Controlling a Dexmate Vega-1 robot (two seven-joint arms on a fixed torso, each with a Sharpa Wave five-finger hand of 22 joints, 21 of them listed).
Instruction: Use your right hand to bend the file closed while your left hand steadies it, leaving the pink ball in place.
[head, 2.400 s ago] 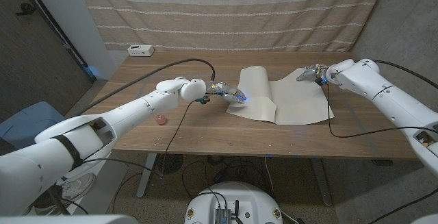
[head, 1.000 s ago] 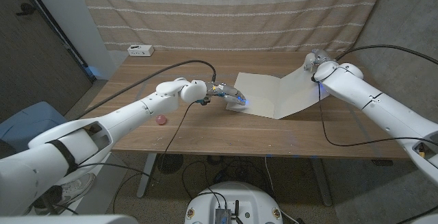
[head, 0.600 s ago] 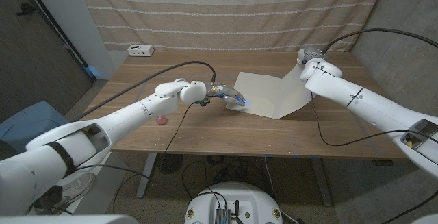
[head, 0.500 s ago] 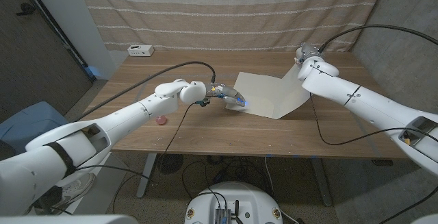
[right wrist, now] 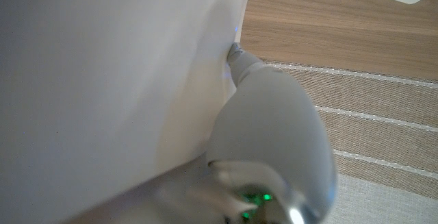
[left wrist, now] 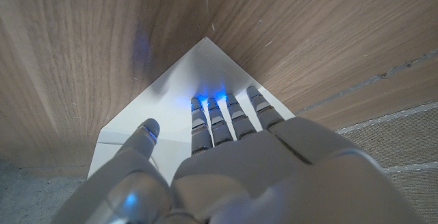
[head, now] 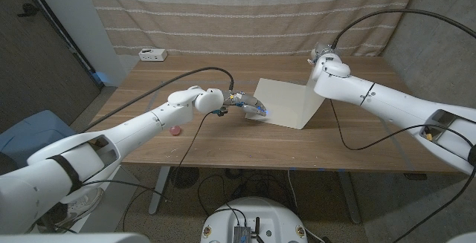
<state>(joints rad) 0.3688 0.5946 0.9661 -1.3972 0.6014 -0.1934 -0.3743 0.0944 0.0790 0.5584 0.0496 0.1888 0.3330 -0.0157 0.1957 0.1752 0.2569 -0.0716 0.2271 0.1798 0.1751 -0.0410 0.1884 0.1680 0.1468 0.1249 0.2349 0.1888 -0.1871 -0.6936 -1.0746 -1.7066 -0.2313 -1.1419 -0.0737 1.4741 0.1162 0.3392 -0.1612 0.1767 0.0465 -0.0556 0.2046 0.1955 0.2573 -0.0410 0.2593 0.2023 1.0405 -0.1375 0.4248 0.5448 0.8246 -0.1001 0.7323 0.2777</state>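
— Since the earlier frame, the right hand (head: 321,56) had swung its cover of the file (head: 286,103) up toward 12 o'clock, nearly upright.

— Why did the left hand (head: 249,105) stay down?

— Fingers (left wrist: 219,118) spread and holding nothing, it pinned the thin, smooth cream sheet. Whether the right hand gripped or pushed, I couldn't tell. Nearer, at 9 o'clock, the pink ball (head: 175,130) sat on wood.

Cream file (head: 286,103), pink ball (head: 175,130), brown wood-grain table (head: 223,143), beige striped curtain (head: 245,13).
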